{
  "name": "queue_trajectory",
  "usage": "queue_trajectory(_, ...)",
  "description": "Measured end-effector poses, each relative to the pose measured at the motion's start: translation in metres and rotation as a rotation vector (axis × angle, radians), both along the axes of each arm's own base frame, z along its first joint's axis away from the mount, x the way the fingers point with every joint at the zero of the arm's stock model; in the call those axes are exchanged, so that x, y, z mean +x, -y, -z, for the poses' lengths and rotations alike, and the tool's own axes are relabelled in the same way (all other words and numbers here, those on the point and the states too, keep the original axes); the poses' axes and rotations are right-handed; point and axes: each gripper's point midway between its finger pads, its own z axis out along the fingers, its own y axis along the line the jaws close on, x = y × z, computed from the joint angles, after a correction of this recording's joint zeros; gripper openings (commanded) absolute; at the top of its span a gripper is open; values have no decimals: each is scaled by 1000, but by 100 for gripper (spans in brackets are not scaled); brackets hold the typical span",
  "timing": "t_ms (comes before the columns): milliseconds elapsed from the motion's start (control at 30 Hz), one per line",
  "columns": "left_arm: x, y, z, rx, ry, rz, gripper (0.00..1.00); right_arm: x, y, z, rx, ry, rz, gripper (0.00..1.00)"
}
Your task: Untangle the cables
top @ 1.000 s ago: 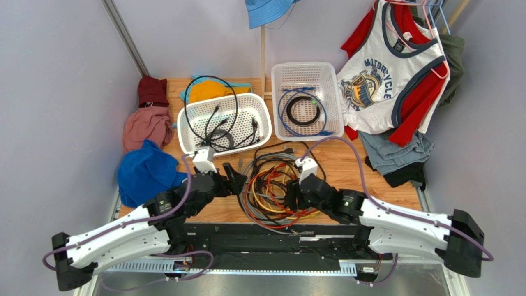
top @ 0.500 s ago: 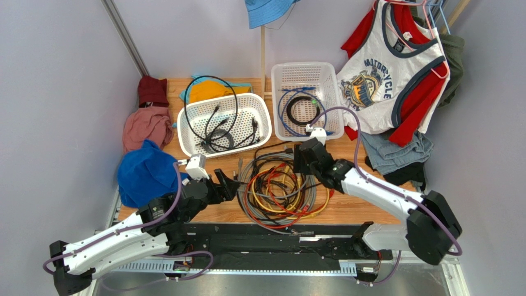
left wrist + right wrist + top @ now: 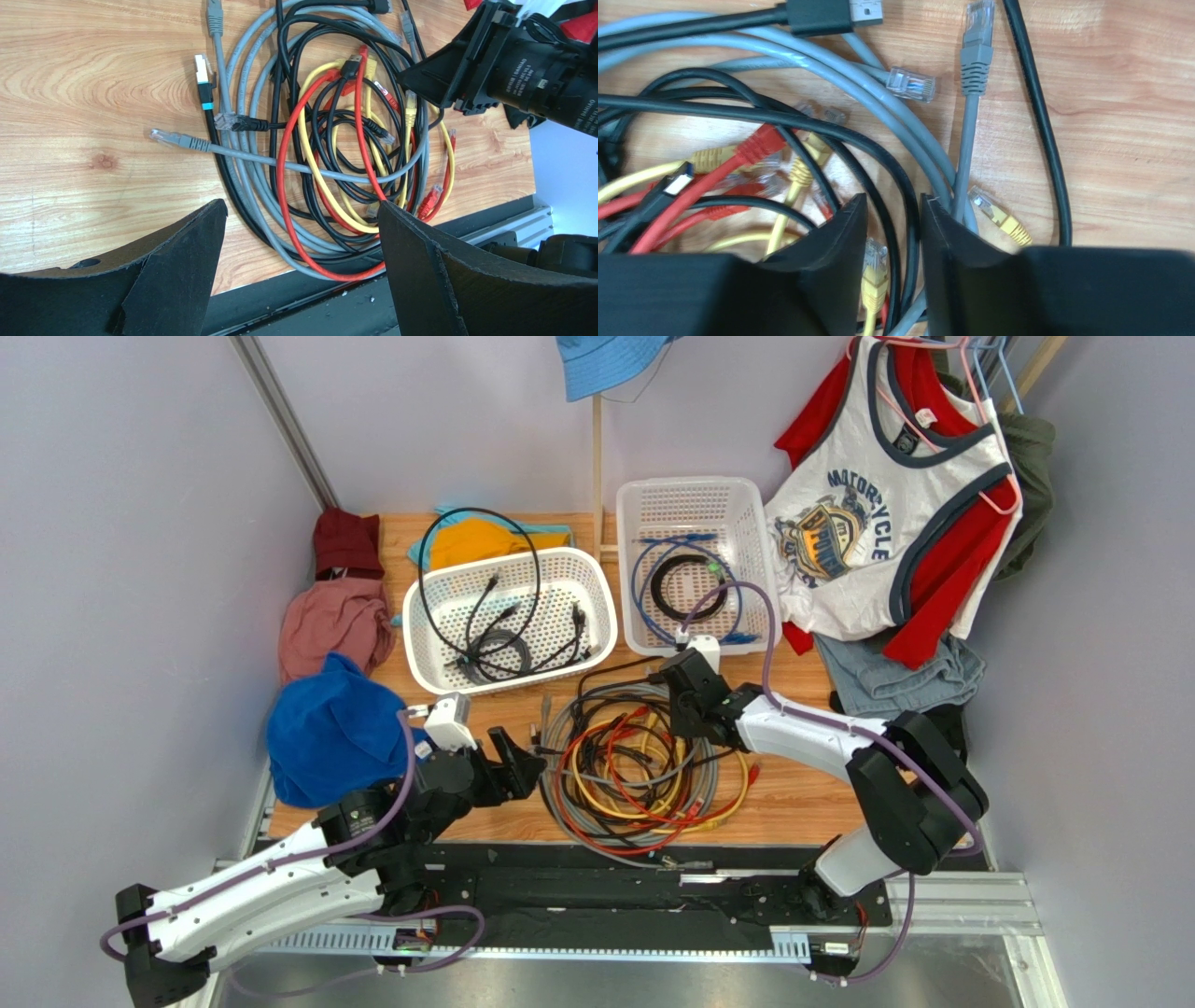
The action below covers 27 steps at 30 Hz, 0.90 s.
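Observation:
The cables [image 3: 631, 763] lie in a tangled heap of grey, black, red and yellow loops on the wooden table, and they fill the left wrist view [image 3: 337, 140]. My left gripper [image 3: 516, 760] hovers at the heap's left edge with its jaws wide apart [image 3: 302, 204] and nothing held. My right gripper [image 3: 687, 703] is down on the heap's far right side. Its jaws [image 3: 894, 199] stand narrowly apart astride two black cables [image 3: 908, 210] and a yellow plug [image 3: 873, 269], and no pinch shows. Its black body is also in the left wrist view [image 3: 491, 63].
A white basket [image 3: 596, 574] with black cables and a second white basket [image 3: 694, 487] with coiled cables stand behind the heap. Blue cloth [image 3: 330, 728] and pink cloth [image 3: 330, 623] lie left, with a tank top [image 3: 877, 504] and jeans [image 3: 898, 679] right. A black rail [image 3: 603, 875] runs along the near edge.
My right arm swung from the heap's near right side to its far side, and its jaws narrowed. My left gripper drew back a little toward the near left.

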Motion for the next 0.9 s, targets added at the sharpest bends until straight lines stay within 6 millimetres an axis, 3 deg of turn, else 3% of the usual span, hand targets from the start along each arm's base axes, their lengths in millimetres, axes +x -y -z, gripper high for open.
queue_trajectory(33, 0, 0, 0, 0, 0, 0, 87, 0, 1, 2, -5, -4, 3, 0)
queue_trajectory(167, 0, 0, -1, -5, 3, 0, 87, 1, 3, -1, 0, 1, 9, 0)
queue_trajectory(233, 0, -1, -3, -14, 8, 0, 87, -2, 3, -16, 14, 34, 6, 0)
queue_trajectory(367, -1, -4, -10, -40, 28, -7, 87, -21, -13, -97, 124, 213, -75, 0)
queue_trajectory(467, 0, -7, -15, -53, 43, -20, 87, -48, -30, -197, 300, 398, -191, 0)
queue_trajectory(567, 2, -10, -17, -55, 54, -30, 87, -65, -20, -289, 458, 555, -228, 0)
queue_trajectory(667, 3, -11, -18, -49, 61, -36, 87, -84, -6, -356, 568, 658, -260, 0)
queue_trajectory(767, 4, -12, -21, -44, 73, -42, 88, -104, 3, -384, 628, 691, -316, 0)
queue_trajectory(900, 6, -12, -27, -45, 89, -40, 89, -112, 3, -383, 631, 674, -351, 0)
